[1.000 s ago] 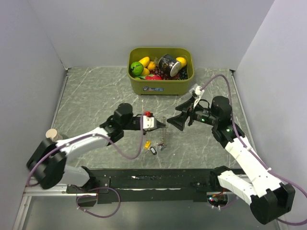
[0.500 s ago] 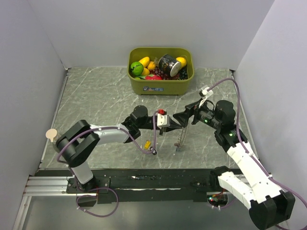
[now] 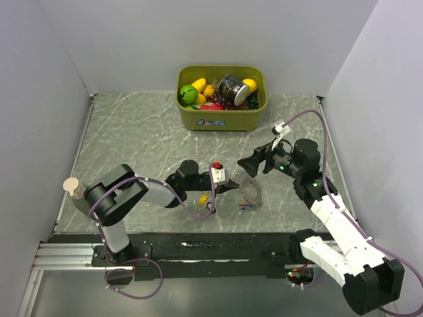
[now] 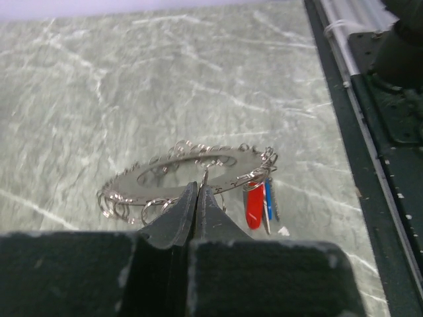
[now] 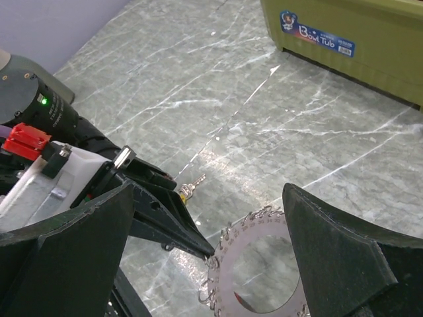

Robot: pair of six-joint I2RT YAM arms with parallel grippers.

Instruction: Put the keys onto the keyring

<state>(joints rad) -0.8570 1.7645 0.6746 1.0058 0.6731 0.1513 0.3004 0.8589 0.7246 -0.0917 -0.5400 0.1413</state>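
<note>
Keyring [image 4: 241, 158]: likely light, stiff, slippery thin metal, so pinch flat rim. Left jaws clamped on near rim; right jaws wide open. Keys [image 4: 254, 201] tiny: grip plastic heads.

The white-and-black left arm [image 3: 155, 190] lies low, folded at the elbow and stretched rightward. Its black two-finger left gripper [image 4: 198, 193] is pinched tight (no gap between the jaws) on the grey beaded metal keyring [image 4: 228, 158]. The white-and-black right arm [image 3: 334, 214] reaches leftward, its black right gripper [image 3: 247, 165] spread wide.
</note>
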